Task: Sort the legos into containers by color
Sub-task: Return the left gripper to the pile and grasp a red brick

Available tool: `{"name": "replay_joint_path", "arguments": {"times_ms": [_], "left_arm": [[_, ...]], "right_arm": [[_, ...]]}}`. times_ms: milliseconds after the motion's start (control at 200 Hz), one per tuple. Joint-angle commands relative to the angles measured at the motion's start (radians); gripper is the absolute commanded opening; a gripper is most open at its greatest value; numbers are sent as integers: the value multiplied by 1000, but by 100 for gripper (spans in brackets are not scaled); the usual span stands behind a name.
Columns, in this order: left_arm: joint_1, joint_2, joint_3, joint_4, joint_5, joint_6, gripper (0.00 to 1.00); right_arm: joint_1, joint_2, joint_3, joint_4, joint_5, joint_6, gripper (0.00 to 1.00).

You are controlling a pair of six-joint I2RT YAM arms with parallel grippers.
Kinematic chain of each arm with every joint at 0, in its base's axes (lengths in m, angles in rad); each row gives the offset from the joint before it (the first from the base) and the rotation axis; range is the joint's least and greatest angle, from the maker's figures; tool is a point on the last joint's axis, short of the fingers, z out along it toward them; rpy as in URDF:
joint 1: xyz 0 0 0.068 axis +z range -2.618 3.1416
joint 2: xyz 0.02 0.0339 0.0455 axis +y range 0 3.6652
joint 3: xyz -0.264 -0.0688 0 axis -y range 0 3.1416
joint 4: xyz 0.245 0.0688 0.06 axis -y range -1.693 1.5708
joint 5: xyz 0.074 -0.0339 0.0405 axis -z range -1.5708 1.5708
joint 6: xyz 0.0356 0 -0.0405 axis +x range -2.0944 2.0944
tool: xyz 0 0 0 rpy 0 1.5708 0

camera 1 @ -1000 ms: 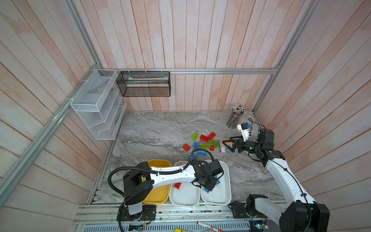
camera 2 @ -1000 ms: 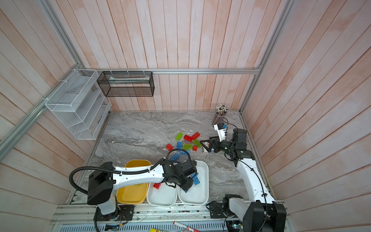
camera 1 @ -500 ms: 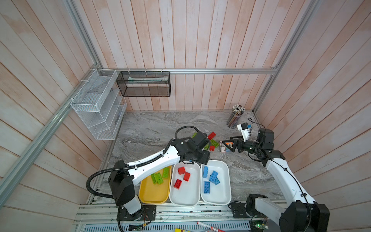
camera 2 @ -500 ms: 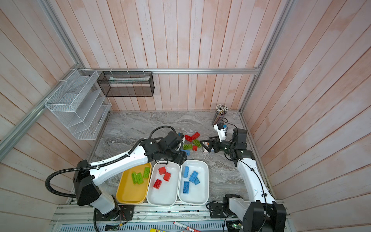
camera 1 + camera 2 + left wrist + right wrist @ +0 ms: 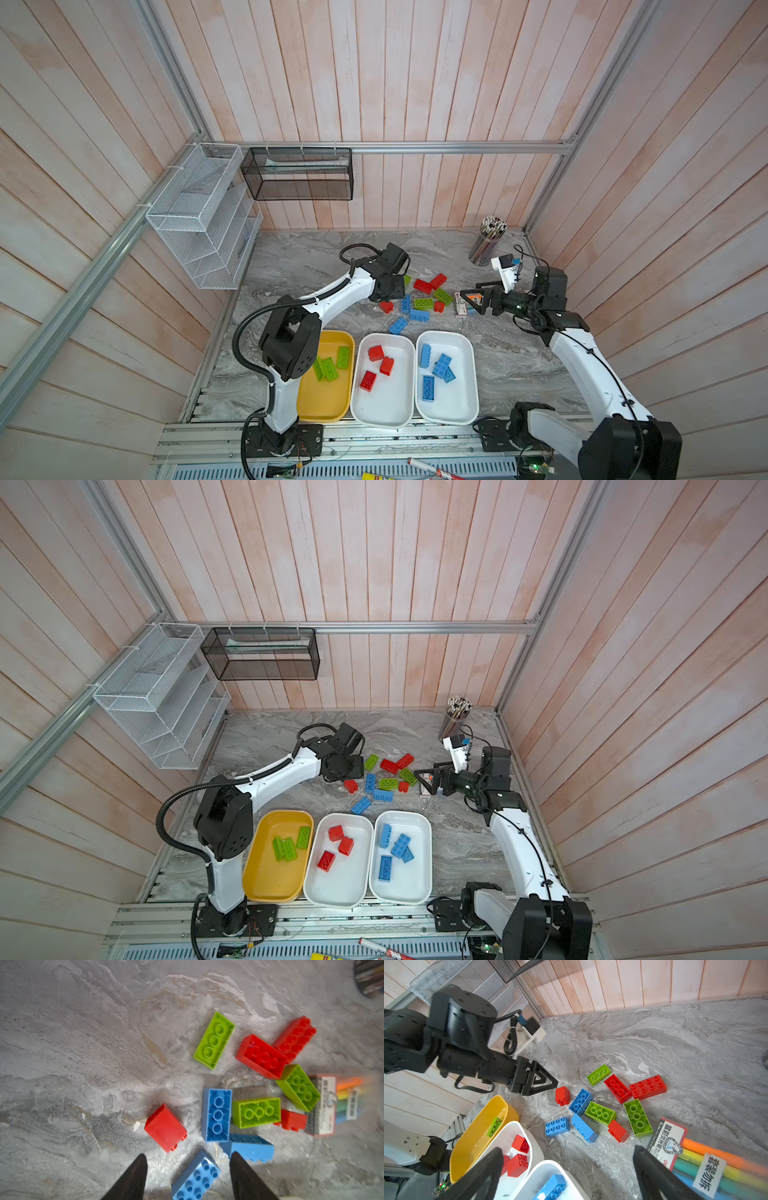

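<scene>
— Where are the loose legos (image 5: 423, 303)?
— In a heap on the gray tabletop (image 5: 299, 266), behind three trays. Red, green and blue ones, all mixed up.
— And the sorted ones?
— Green ones lie in the yellow tray (image 5: 328, 409). Red ones lie in the middle white tray (image 5: 386, 411). Blue ones lie in the right white tray (image 5: 451, 409).
— What about the left gripper (image 5: 188, 1157)?
— It hangs over the heap's left edge, near a small red brick (image 5: 165, 1127). Its jaws are apart and hold nothing. A blue brick (image 5: 195, 1176) shows between them, lower down on the tabletop.
— And the right gripper (image 5: 568, 1149)?
— It is on the heap's other side. Its jaws are wide apart and empty too.
— Is anything in the way?
— A rainbow-striped pack (image 5: 670, 1138) with a white label lies close by the right gripper, just beside a green brick (image 5: 637, 1118). In a top view the left arm hides part of the far green brick (image 5: 407, 279).
— What else is around?
— A pencil cup (image 5: 486, 243) stands in the back corner, well apart from the heap. A white wire basket (image 5: 199, 216) and a black mesh basket (image 5: 299, 174) hang on the walls.
</scene>
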Motion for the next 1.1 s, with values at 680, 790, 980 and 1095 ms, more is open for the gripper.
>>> {"name": "replay_joint_path", "arguments": {"times_ms": [680,790,980,1095], "left_arm": [[-8,164,-5,14,-73,-179,53],[-17,153,-29,14,-74,-175,48],[-21,114,-95,28,-84,-146,37],[-17,88,-105,26,-97,-97,20]], "right_arm": [[-6,28,-19,34,-14,-4,98],[-7,26,-18,32,-16,-5,98],[-7,23,-16,28,-14,-5,98],[-7,19,-16,27,-13,-5,98]]}}
